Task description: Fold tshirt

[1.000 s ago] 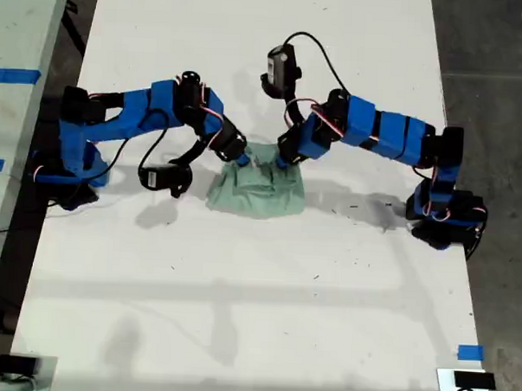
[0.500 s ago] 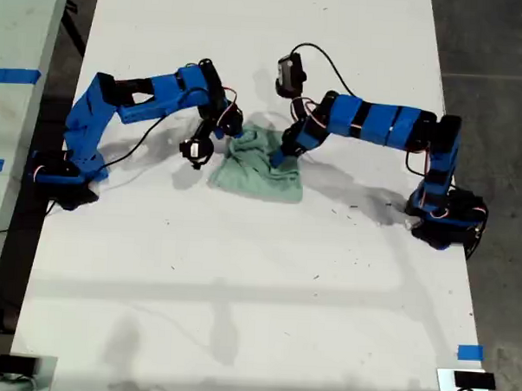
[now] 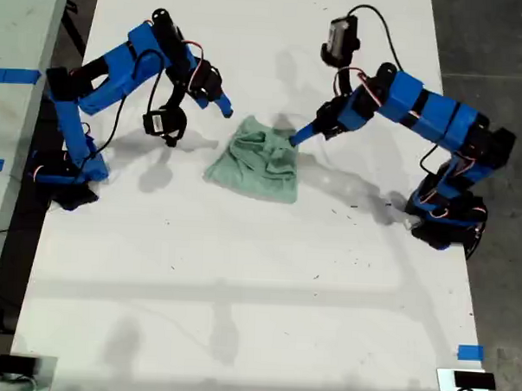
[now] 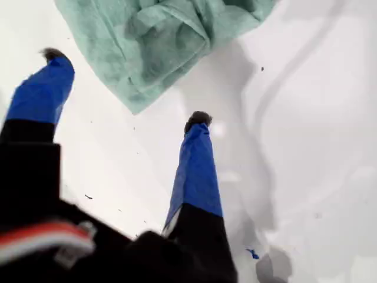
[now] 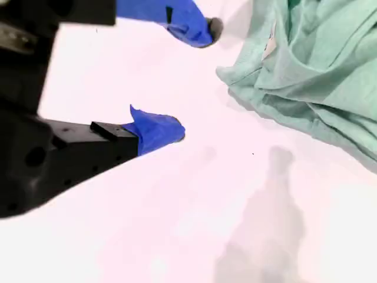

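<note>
The pale mint-green tshirt (image 3: 258, 161) lies bunched and creased on the white table (image 3: 256, 316), in the middle of the exterior view. One arm's gripper (image 3: 223, 109) hovers just off the cloth's upper-left edge in that view. The other arm's gripper (image 3: 296, 138) is at the upper-right edge. My first gripper (image 4: 126, 88) is open, with a corner of the tshirt (image 4: 159, 41) just beyond its blue fingertips. My second gripper (image 5: 193, 78) is also open and holds nothing. The tshirt (image 5: 312, 71) lies beside it with a small white tag showing. The wrist views do not show which arm is which.
The arm bases stand at the exterior view's left (image 3: 63, 174) and right (image 3: 442, 216) table edges. A blue tape mark (image 3: 469, 352) sits near the lower-right corner of that view. Dark floor borders the table on both sides.
Both grippers were at the shirt's top edge. They have since lifted and drawn apart, away from the cloth. The shirt stays bunched on the table.
</note>
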